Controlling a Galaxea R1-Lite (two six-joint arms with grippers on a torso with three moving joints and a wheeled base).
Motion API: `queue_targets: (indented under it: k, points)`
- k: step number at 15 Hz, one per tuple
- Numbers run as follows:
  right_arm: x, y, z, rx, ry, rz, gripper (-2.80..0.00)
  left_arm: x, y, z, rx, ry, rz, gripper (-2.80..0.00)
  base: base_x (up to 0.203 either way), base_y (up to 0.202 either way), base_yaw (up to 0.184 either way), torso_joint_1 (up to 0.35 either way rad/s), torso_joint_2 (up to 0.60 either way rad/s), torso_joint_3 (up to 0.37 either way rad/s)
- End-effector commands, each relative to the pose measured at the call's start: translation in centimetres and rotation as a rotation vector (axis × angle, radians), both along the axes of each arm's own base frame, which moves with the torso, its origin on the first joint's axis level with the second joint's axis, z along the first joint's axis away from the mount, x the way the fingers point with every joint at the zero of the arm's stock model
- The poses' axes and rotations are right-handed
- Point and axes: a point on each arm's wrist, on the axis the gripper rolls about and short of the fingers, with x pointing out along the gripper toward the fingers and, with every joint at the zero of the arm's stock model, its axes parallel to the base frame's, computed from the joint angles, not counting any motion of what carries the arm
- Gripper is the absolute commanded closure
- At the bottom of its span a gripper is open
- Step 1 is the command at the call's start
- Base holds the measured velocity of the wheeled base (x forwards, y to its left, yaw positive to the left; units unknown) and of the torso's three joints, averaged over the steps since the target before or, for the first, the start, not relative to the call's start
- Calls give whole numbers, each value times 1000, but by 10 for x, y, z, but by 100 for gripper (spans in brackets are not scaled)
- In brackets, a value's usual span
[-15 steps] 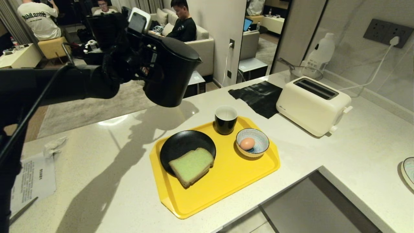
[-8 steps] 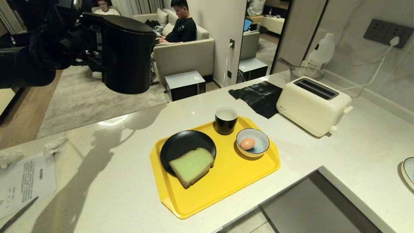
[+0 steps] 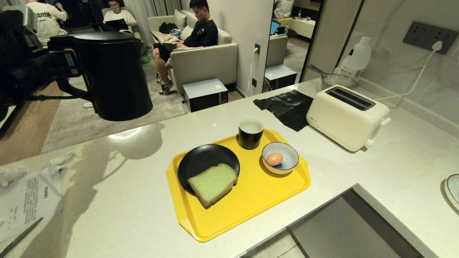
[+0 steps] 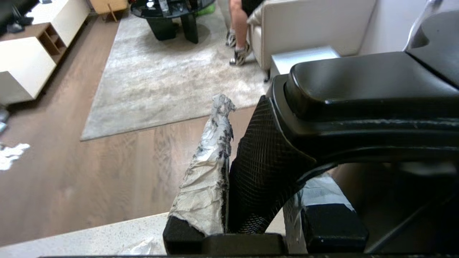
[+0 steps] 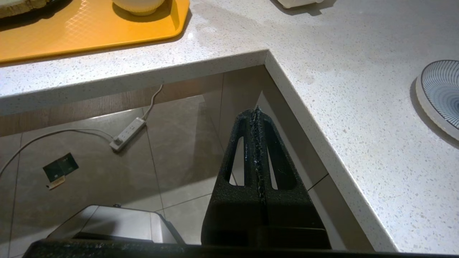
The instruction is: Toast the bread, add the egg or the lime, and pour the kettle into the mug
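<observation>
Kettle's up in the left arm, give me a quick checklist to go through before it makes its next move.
1. Grip: left gripper has its jaws closed on the kettle handle. Ok.
2. Kettle attitude: upright, lid on, held in the air off the counter's left end. Ok.
3. Landing spot: the counter under the kettle is bare, with a paper nearer the front edge. Ok.
4. Mug: upright on the tray, well clear of the kettle. Ok.
5. Mug contents: water level cannot be made out. Cannot tell.
6. Right gripper: shut, empty, parked below the counter edge. Ok.
</observation>
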Motion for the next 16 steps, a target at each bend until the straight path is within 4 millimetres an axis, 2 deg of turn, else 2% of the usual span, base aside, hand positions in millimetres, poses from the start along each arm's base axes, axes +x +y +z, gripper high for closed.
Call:
queue_targets:
  k: [1,4,7,10,16]
  points:
    - [0,0,0,-1,1,1,0,-6,14,-23,-3,1,-9,0,0,0,0,0,0,0]
    - [0,0,0,-1,2,1,0,-11,28,-71,14,-14,-76,0,0,0,0,0,0,0]
    - [0,0,0,-1,1,1,0,7,41,-109,28,-7,-107,0,0,0,0,0,0,0]
    - [0,0,0,-1,1,1,0,20,44,-134,11,55,-109,0,0,0,0,0,0,0]
    - [0,0,0,-1,2,1,0,6,38,-167,8,62,-120,0,0,0,0,0,0,0]
